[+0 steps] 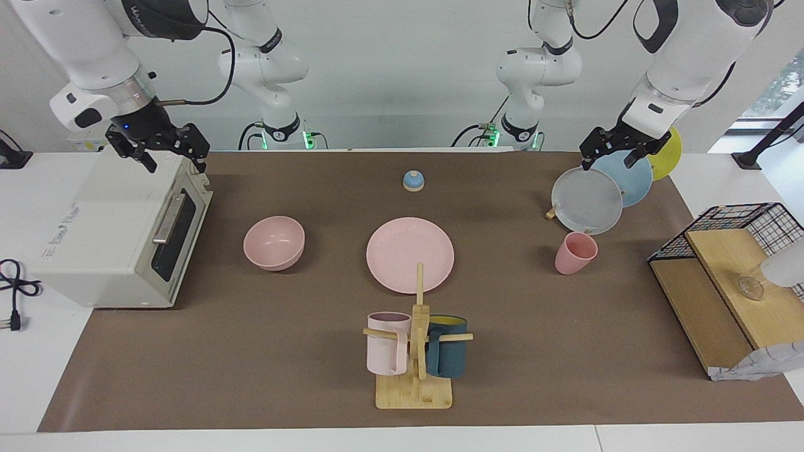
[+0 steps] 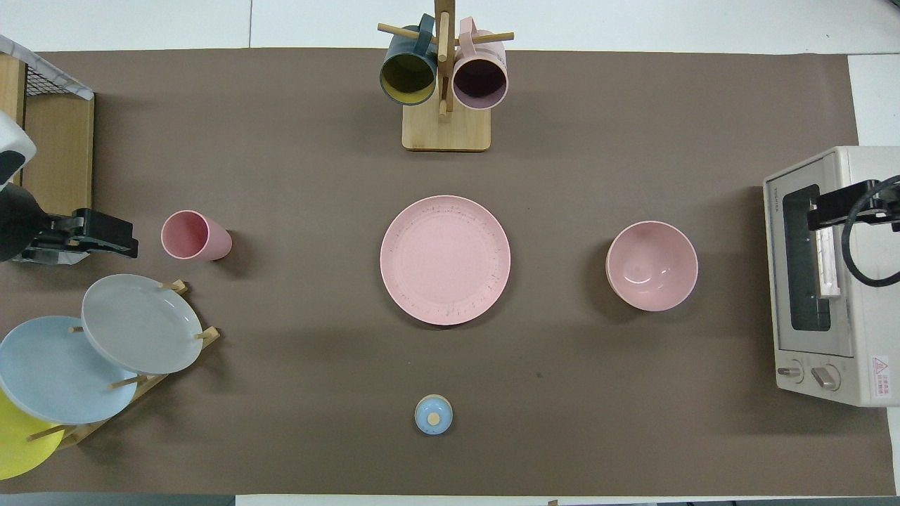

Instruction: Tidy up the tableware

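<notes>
Three matte pink pieces stand apart on the brown mat. The flat plate (image 1: 410, 254) (image 2: 445, 260) is in the middle. The bowl (image 1: 274, 242) (image 2: 652, 266) stands upright toward the right arm's end. The handleless cup (image 1: 575, 253) (image 2: 195, 236) stands upright toward the left arm's end, beside the plate rack. My left gripper (image 1: 614, 162) (image 2: 105, 235) hangs open and empty near the plate rack. My right gripper (image 1: 174, 164) (image 2: 844, 207) hangs open and empty over the toaster oven's top edge.
A toaster oven (image 1: 119, 232) (image 2: 823, 281) stands at the right arm's end. A wooden rack holds grey (image 1: 587, 199), blue and yellow plates. A mug tree (image 1: 418, 351) (image 2: 444, 77) carries a pale pink and a teal mug. A small blue bell (image 1: 413, 181) and a wire-and-wood shelf (image 1: 722, 282) are also there.
</notes>
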Available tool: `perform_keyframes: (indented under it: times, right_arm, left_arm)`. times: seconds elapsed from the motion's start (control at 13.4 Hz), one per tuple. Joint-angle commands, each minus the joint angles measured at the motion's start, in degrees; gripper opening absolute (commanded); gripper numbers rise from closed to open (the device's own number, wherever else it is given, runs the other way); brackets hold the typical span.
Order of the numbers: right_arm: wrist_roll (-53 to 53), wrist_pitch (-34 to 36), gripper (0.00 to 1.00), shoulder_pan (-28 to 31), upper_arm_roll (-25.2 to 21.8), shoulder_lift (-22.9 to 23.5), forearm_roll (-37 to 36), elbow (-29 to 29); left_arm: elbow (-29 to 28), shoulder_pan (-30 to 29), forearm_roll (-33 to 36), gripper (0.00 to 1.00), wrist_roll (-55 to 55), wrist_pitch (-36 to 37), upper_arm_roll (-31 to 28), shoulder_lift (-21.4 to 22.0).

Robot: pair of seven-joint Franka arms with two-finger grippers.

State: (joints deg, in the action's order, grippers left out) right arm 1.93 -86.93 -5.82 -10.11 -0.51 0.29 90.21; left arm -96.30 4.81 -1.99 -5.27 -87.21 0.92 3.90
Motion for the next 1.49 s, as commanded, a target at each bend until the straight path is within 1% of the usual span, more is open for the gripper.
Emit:
perform_keyframes:
  times: [0.0,0.15,0.3,0.6,0.67,0.82,0.9,1.12,1.27,1.34,1.42]
  right_arm:
    - [1.6,1.5,1.0,0.2,0.3,0.7,-0.8,-1.4]
    - [1.2,0.9,1.0,0.0,0.3,0.6,-0.5,-1.4]
    - [-1.8,0.6,1.0,-0.8,0.4,0.2,0.0,-1.0]
    - [-1.2,1.2,1.0,-1.3,0.6,-0.2,0.2,0.0]
    - [0.3,1.2,1.0,-3.1,0.7,-0.4,1.1,0.5]
    - [-1.0,-0.4,1.0,-6.8,0.8,0.0,1.3,0.6]
    - [-3.1,-1.7,1.0,-9.5,0.8,0.8,1.0,0.5]
    - [-7.2,-7.2,1.0,-14.9,0.8,6.4,1.1,0.1]
    - [-10.8,-11.7,1.0,-17.7,0.9,10.0,1.1,1.2]
    - [-11.9,-15.0,1.0,-18.6,0.9,11.2,1.1,2.9]
    - [-12.8,-19.5,1.0,-19.7,0.9,11.3,1.1,6.9]
  left_arm:
    - [0.1,-0.3,0.1,1.0,0.7,0.7,0.1,0.7]
    - [0.1,-0.2,0.1,1.0,0.6,0.7,0.1,0.7]
    - [0.1,-0.2,0.1,1.0,0.6,0.7,0.1,0.7]
    - [0.1,-0.1,0.1,1.0,0.5,0.7,0.1,0.8]
    - [0.0,-0.1,0.1,1.0,0.4,0.7,0.2,0.8]
    - [-0.1,-0.1,0.1,1.0,0.4,0.8,0.2,1.0]
    - [-0.1,-0.1,0.1,1.0,0.4,0.8,0.2,1.0]
    - [-0.1,0.0,0.1,1.0,0.4,0.8,0.2,1.0]
    - [-0.1,0.0,0.1,1.0,0.4,0.7,0.2,1.0]
    - [-0.1,0.0,0.1,1.0,0.4,0.7,0.2,1.0]
    - [-0.1,0.0,0.1,1.0,0.4,0.7,0.2,1.0]
